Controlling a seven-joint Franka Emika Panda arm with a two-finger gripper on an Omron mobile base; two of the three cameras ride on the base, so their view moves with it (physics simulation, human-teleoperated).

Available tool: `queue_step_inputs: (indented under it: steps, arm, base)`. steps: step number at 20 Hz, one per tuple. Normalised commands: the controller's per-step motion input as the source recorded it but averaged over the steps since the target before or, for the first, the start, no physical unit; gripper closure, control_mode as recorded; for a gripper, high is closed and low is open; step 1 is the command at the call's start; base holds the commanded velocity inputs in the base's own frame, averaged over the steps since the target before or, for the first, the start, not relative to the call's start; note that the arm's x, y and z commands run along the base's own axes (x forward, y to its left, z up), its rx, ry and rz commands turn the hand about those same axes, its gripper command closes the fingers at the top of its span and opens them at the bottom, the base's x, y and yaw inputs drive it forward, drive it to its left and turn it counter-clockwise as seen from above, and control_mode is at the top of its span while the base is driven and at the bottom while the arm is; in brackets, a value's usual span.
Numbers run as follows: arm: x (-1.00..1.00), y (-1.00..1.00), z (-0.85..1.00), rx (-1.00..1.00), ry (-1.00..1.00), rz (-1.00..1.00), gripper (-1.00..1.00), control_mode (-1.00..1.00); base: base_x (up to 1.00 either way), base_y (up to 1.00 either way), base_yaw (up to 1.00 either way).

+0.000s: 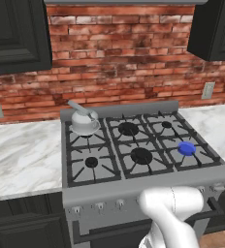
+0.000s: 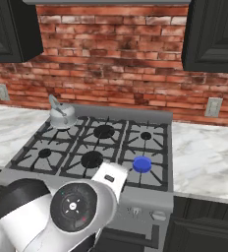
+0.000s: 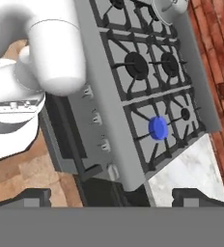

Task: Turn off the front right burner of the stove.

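The stove (image 1: 109,192) is a grey steel range with black grates. Its front right burner (image 1: 186,148) glows as a bright blue disc, also seen in the right base view (image 2: 142,164) and the hand view (image 3: 158,128). A row of small silver knobs (image 3: 103,143) runs along the stove's front panel; the last knob (image 3: 113,172) sits below the lit burner's side. My gripper (image 3: 114,198) hangs in front of the stove, off its front right corner and apart from the knobs. Its fingertips (image 3: 33,197) stand wide apart, open, with nothing between them.
A silver kettle (image 1: 84,121) sits on the back left burner. White marble counters (image 1: 22,160) flank the stove on both sides, with dark cabinets below and above. A red brick wall (image 1: 124,53) runs behind. My white arm (image 1: 172,208) covers part of the oven door.
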Motion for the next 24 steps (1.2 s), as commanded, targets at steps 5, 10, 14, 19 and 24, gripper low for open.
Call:
queue_step_inputs:
  steps: [5,10,14,19,24]
  arm:
    - [-0.24,-0.04,-0.46,-0.11,-0.27,0.05,-1.00,-1.00]
    - [-0.06,-0.03,-0.48,-0.10,-0.21,0.02,-1.00,-1.00]
    - [-0.04,0.00,-0.57,-0.11,-0.20,0.00,-1.00,-1.00]
    - [0.00,0.05,-0.56,-0.08,-0.21,0.00,-1.00,-1.00]
    - [0.02,0.64,-0.67,-0.11,-0.16,0.00,-1.00,-1.00]
  base:
    - [0.00,0.00,0.00]
    - [0.00,0.00,0.00]
    - [0.00,0.00,0.00]
    - [0.00,0.00,0.00]
    - [0.00,0.00,0.00]
